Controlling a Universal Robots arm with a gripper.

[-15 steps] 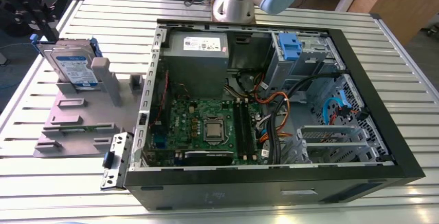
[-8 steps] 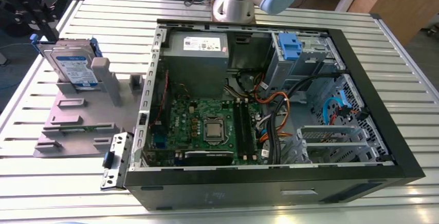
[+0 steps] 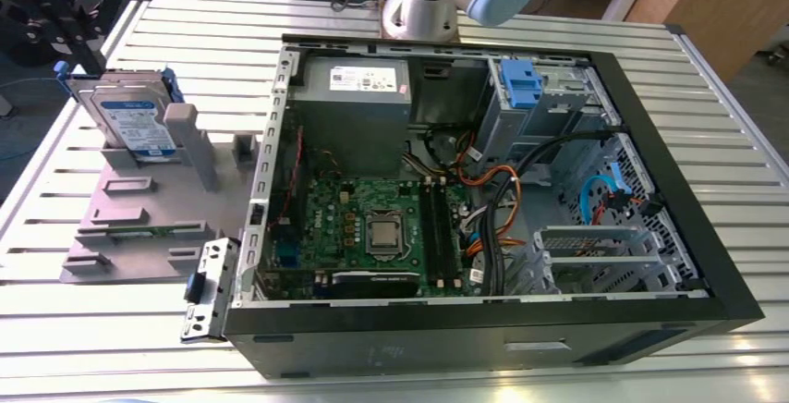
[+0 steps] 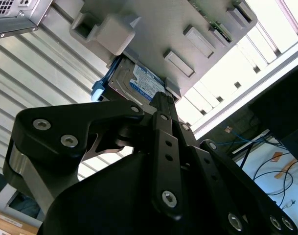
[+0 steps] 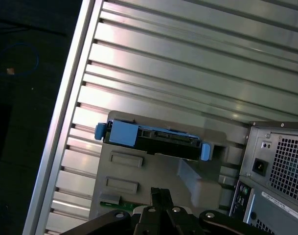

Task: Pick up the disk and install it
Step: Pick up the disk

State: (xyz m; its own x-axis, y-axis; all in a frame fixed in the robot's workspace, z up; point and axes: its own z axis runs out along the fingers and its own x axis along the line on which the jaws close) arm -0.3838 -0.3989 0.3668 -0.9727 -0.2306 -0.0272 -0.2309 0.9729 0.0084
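Fingers (image 5: 156, 197) look pressed together, empty, just short of the silver blue-railed metal disk (image 5: 163, 144); spread them, then straddle its faces squarely.

Bright even light, glare on table (image 5: 197, 58)

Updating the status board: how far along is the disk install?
Nothing done yet: the disk stands upright in its grey holder beside the open computer case. In hand: the gripper hovers by the disk's top edge. Left: pickup and install.
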